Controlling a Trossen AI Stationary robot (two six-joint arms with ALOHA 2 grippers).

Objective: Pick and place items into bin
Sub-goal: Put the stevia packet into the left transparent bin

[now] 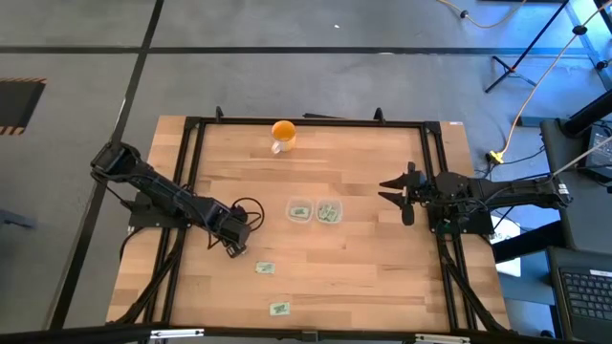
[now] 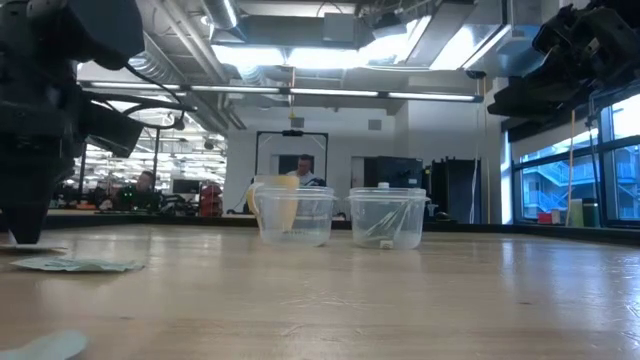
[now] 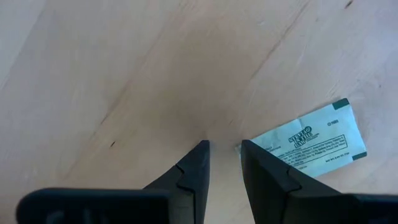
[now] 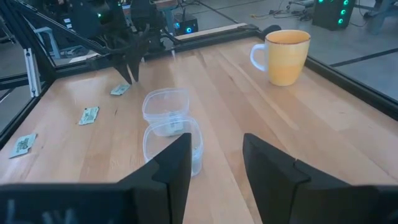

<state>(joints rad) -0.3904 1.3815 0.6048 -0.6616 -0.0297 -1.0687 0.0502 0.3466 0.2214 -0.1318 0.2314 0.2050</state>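
My left gripper [image 3: 224, 148] points down at the table near its left side, its fingers a narrow gap apart with bare wood between them. A pale green and white packet [image 3: 310, 142] lies flat just beside one fingertip. In the high view the left gripper [image 1: 235, 250] hides that packet. Two more packets [image 1: 265, 268] [image 1: 279, 308] lie flat toward the near edge. Two clear bins [image 1: 300, 210] [image 1: 329, 211] stand mid-table with packets inside. My right gripper [image 1: 400, 194] hangs open above the table's right side, pointing toward the bins [image 4: 171, 142]. My left gripper comes from above, pointing down. One fingertip [image 3: 249, 151] stands at the corner [image 3: 244, 148] of the packet, which lies flat on the table. I cannot tell whether it touches that corner; the packet is not between the fingers.
An orange cup [image 1: 282, 134] stands near the table's far edge. A black frame [image 1: 191, 153] runs along the table's sides. Bare wood [image 1: 363, 277] stretches between the bins and the near right corner. People sit far back in the room [image 2: 305, 170].
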